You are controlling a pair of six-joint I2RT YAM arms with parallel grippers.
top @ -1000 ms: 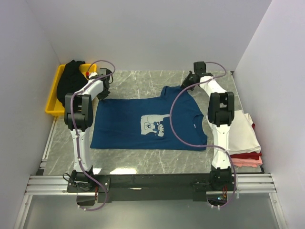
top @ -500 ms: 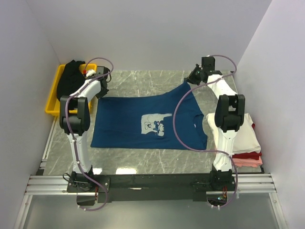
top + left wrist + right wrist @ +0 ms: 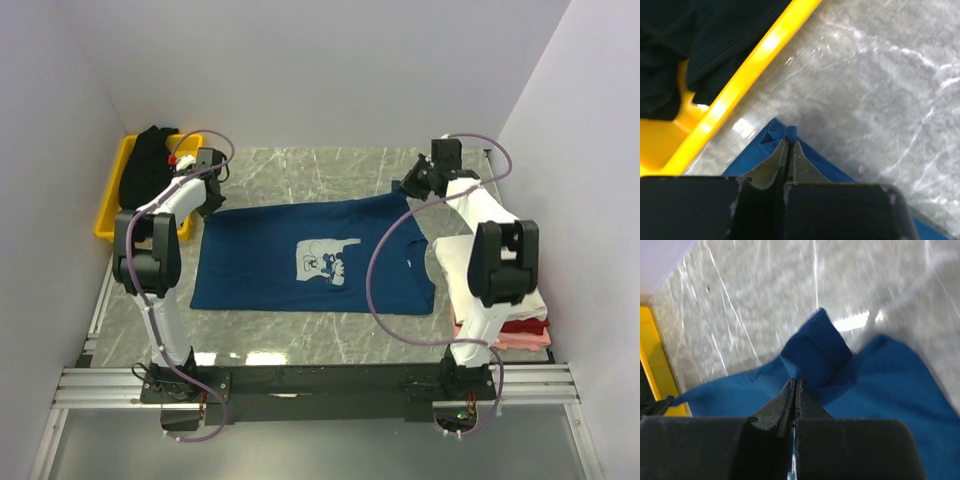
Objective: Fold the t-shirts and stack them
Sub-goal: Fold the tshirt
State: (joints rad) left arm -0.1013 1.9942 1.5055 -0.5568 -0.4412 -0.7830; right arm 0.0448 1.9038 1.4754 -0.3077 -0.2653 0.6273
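**Both jaws pinching the far corners of the dark blue cotton tee w/ pale square cartoon print [image 3: 270,260], which is lying spread flat on the grey marble tabletop [image 3: 300,170].**

I'm seeing the left jaws clamped shut on just the tip of the tee's far-left corner, right beside the yellow plastic tray [image 3: 740,75] w/ the crumpled black tee [image 3: 150,160] in it. The right jaws are shut on a doubled-up bunch of blue cloth at the far-right corner. Risks as I'm judging them:

- The left bite is looking thin, so the corner may be slipping out once I'm pulling.
- The right side is gripping 2+ layers, so the fold prob. comes out skewed.
- The tray rim is close enough to snag.
- The right arm is hanging over the folded white/red/pink stack [image 3: 455,270], so a low swing could be knocking it.
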